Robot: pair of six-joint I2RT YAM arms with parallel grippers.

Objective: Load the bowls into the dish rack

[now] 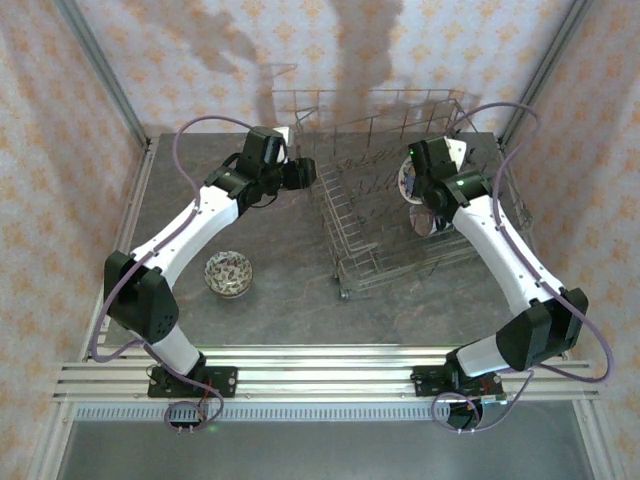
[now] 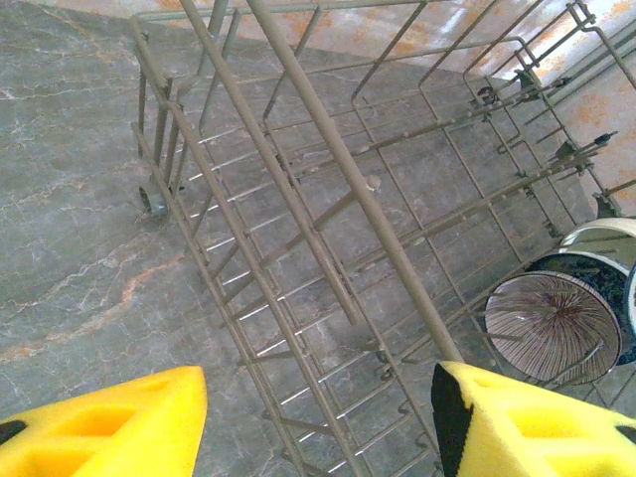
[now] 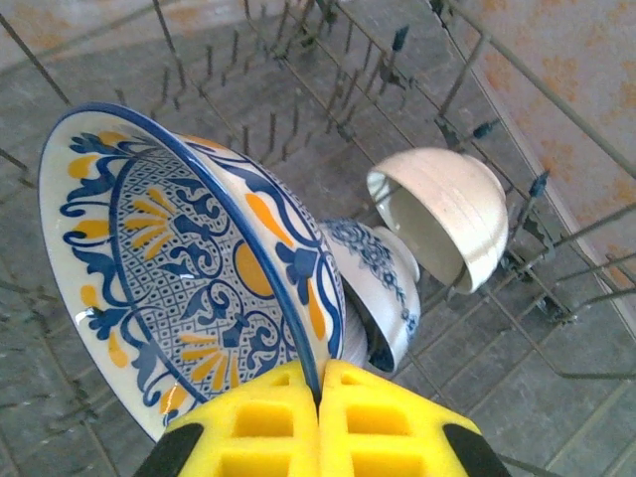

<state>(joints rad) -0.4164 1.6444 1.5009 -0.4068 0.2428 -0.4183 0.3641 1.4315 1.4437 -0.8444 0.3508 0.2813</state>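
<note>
1. Rack position: dish rack stands on the table, toward the far right corner.
2. Right gripper is above the rack. Its yellow pads are pressed together on the rim of a blue-and-yellow bowl, which is held on edge with its inside facing the rack's open middle.
3. Just behind that bowl, a blue-and-white bowl stands on edge among the tines. I cannot tell whether the two touch.
4. A cream bowl lies tipped on its side beside the rack's wall, its mouth turned toward the blue-and-white bowl.
5. Left gripper hovers over the rack's left wall with its jaws well apart and holds nothing. The wires pass below its fingers.
6. From the left wrist, a striped bowl stands on edge at the rack's far side.
7. A patterned bowl sits upright on the table near the left edge, well apart from the rack.
</note>
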